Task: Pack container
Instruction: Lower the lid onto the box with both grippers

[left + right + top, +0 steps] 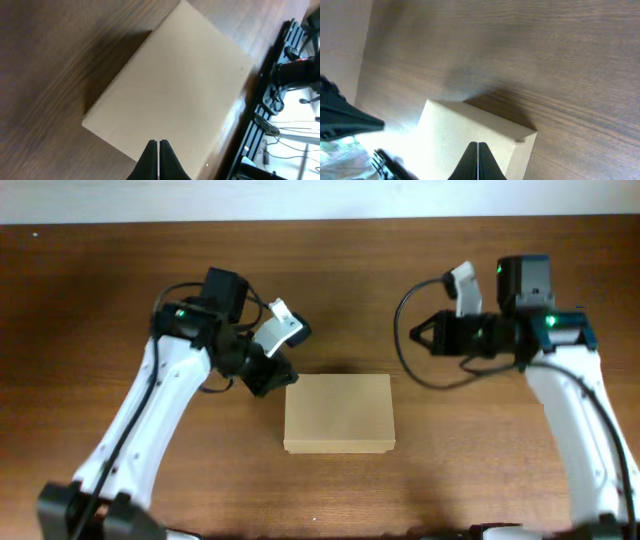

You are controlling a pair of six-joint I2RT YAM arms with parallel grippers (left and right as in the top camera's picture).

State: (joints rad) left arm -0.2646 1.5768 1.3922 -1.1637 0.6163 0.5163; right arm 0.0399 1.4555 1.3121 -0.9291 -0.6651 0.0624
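Observation:
The container (338, 412) is a plain brown cardboard box with its lid shut, lying flat at the middle of the wooden table. It also shows in the left wrist view (170, 90) and the right wrist view (450, 137). My left gripper (283, 372) is shut and empty, hovering just off the box's far left corner; its closed fingertips (158, 145) point at the box. My right gripper (418, 335) is shut and empty, raised to the right of and behind the box; its closed fingertips (478, 146) point at the box top.
A black metal frame with cables (280, 95) stands past the table's edge in the left wrist view. My left arm's dark gripper (340, 117) shows at the left of the right wrist view. Bare wooden table (450, 460) surrounds the box.

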